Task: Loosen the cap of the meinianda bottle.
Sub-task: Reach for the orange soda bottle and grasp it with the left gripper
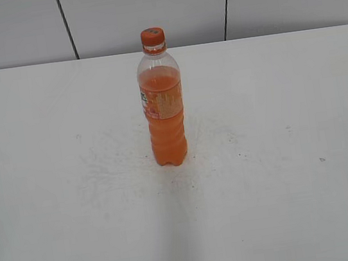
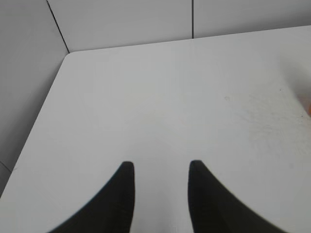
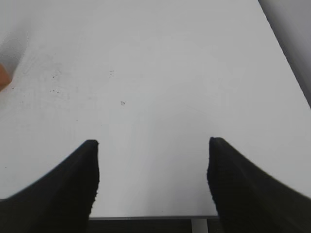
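The meinianda bottle [image 1: 163, 106] stands upright in the middle of the white table [image 1: 52, 186], with orange drink, an orange-and-green label band and a ribbed lower body. The orange cap [image 1: 152, 37] sits on its neck. Neither arm shows in the exterior view. My left gripper [image 2: 159, 167] is open and empty above the table's left part; an orange sliver of the bottle [image 2: 308, 104] shows at that view's right edge. My right gripper [image 3: 153, 145] is open and empty above the table's near right part; an orange sliver of the bottle [image 3: 3, 76] shows at its left edge.
The table top carries faint scuffs and dark specks around the bottle [image 1: 227, 139]. A grey panelled wall [image 1: 144, 11] rises behind the far edge. The table's left corner [image 2: 68, 53] and its near edge [image 3: 155, 216] show in the wrist views.
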You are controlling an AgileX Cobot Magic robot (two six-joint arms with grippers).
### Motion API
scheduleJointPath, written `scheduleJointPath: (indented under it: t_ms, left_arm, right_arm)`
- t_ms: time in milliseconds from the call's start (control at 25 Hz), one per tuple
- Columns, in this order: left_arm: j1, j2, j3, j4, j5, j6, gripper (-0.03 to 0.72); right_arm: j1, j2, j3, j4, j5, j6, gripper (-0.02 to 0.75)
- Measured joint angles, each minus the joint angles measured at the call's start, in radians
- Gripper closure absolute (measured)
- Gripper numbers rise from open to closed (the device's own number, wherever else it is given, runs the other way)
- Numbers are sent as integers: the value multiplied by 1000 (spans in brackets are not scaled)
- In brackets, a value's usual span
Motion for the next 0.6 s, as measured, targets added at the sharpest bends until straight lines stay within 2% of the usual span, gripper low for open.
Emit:
scheduleJointPath:
  t_ms: [600]
  left_arm:
    - [0,0,0,0,0,0,449]
  right_arm:
    - [0,0,0,0,0,0,215]
